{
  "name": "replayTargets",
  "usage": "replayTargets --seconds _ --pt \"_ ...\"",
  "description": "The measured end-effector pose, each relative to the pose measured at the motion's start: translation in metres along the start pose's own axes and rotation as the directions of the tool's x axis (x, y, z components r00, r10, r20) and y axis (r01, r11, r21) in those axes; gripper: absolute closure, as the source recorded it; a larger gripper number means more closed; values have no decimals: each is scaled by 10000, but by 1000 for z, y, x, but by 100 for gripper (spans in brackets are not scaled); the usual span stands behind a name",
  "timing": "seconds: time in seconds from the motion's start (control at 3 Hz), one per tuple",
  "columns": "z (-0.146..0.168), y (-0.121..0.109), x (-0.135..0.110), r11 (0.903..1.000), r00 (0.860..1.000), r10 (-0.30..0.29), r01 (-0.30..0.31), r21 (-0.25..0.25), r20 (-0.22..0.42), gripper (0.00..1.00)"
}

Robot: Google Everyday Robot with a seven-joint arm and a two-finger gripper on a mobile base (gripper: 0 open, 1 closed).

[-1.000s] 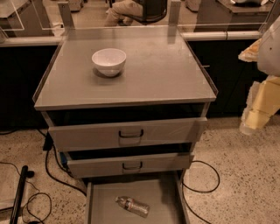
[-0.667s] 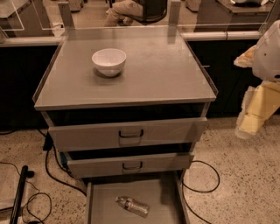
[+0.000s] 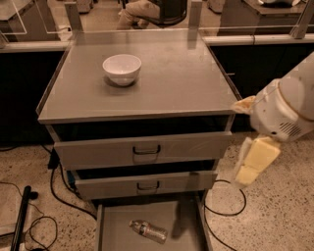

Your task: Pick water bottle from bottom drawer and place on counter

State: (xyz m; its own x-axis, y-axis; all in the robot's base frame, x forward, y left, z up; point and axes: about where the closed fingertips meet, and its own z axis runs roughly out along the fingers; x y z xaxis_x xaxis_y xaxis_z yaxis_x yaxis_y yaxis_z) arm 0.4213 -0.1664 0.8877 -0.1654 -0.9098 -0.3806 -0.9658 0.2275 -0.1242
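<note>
The water bottle [image 3: 148, 231] lies on its side on the floor of the open bottom drawer [image 3: 113, 230], cap toward the left. The counter [image 3: 176, 78] is the grey cabinet top above it. My gripper [image 3: 252, 163] hangs pale yellow under a white arm joint [image 3: 287, 108] at the right of the cabinet, level with the two upper drawers. It is well above and to the right of the bottle and holds nothing that I can see.
A white bowl [image 3: 122, 68] stands on the counter's back left. Two grey drawers with dark loop handles [image 3: 146, 149] stick out above the bottom drawer. Cables [image 3: 223, 208] lie on the speckled floor on both sides. A pale ledge with posts [image 3: 196, 12] runs behind.
The arm and gripper have moved left toward the cabinet's right side and a little lower. The bottle, bowl and drawers have not moved.
</note>
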Motion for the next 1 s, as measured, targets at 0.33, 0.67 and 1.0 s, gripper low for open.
replayTargets --seconds 0.33,0.67,1.0 --pt "32 22 -1 9992 9967 344 -356 159 731 0" --pt "68 39 4 9943 9921 784 -849 645 984 0" --pt "75 32 5 9902 9906 825 -939 1035 1094 0"
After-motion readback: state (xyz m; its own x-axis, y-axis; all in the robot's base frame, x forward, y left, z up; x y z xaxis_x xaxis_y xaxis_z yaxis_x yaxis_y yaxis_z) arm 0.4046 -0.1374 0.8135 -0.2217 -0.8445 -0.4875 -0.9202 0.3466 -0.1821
